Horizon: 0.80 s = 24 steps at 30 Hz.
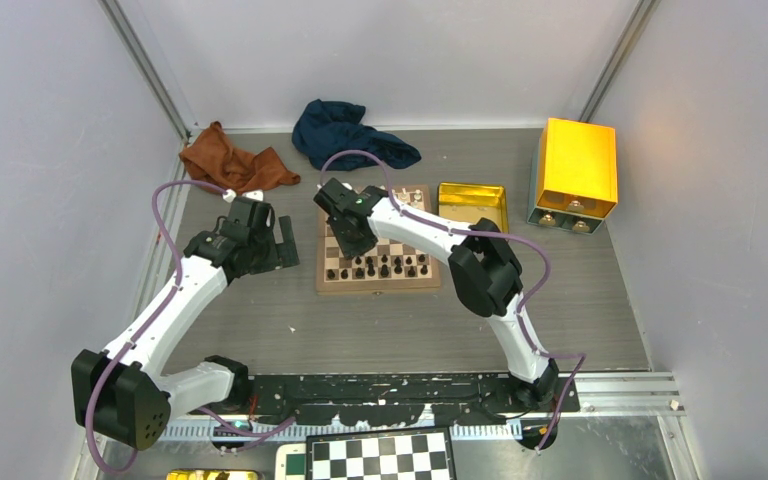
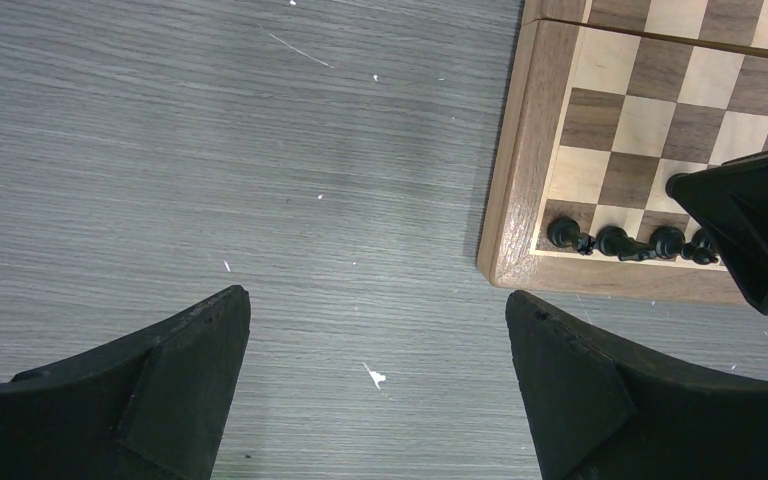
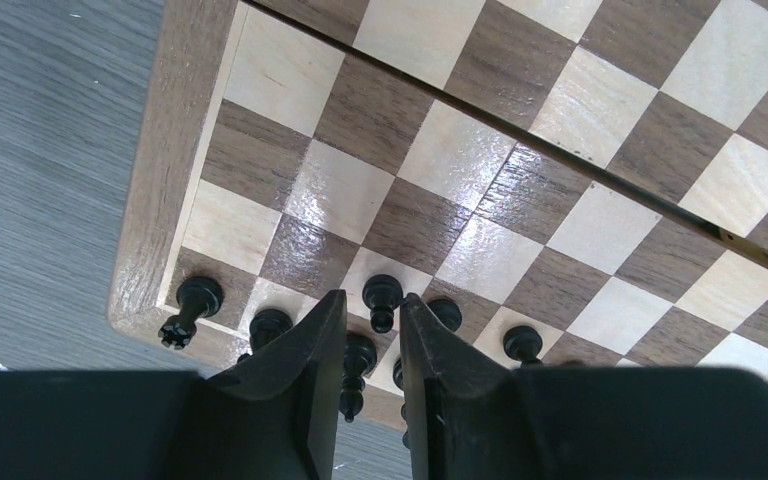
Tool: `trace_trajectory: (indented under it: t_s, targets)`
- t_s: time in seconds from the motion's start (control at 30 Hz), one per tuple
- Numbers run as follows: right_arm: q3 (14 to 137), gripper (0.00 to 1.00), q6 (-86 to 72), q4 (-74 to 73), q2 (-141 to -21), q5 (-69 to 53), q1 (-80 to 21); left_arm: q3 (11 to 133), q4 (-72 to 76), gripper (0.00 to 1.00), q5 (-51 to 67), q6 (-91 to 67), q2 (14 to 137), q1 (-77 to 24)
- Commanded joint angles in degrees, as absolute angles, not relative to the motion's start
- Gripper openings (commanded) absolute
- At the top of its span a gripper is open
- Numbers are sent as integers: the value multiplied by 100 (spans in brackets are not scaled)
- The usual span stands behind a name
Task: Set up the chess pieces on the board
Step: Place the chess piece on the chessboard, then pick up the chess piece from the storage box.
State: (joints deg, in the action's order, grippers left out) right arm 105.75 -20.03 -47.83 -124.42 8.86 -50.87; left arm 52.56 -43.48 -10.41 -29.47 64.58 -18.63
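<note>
Chess pieces, the tiny black ones, are already on the board, lined up in the two rows along its near edge. From the top view they're too small for me to count properly. The left wrist cam gives me four in the edge row, starting from the near-left corner. The right wrist cam gives me six I'm sure of around that same corner, one of them on the corner square itself. It's just the one board, sitting about mid-worktop, a bit toward the far edge. A little bunch of white pieces sits at its far edge toward the right, and I can't count those either.

Right gripper hangs over the board's near-left part with its jaws only a narrow gap apart. One black piece shows in that gap, closer to the right finger and not filling it. Can't tell if either finger touches it.

Left gripper is spread wide over bare worktop just off the board's left side, holding nothing.

Other stuff:
- one gold tray just right of the board's far half
- one gold box near the far-right corner
- one brown cloth and one dark blue cloth along the far edge
- one black-and-white checkered board at the near edge by the arm bases
</note>
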Motion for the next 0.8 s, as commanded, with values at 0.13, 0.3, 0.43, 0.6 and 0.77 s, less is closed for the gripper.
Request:
trace_trajectory:
  t_s: [0.13,0.3,0.43,0.6,0.77]
  targets:
    - [10925,33,-1919,-4877,-12019,1186,-5071,5406,-4170,100,-998,-2882,6403,-1829]
    - [10924,33,-1944,-4737,-11621,1743,-4761,5388,-4182,100,-998,-2876,6382,-1828]
    - [10834,42,-2040,-4682,-11240,2185,-4219,5388,-4192,100,-993,-2883,6381,-1828]
    - [10344,48,-2158,-4582,-10702,2360,-3386,5387,-4198,100,-969,-2887,6406,-1828]
    - [9800,50,-2258,-4575,-10445,2431,-2725,5401,-4187,100,-949,-2909,6473,-1828]
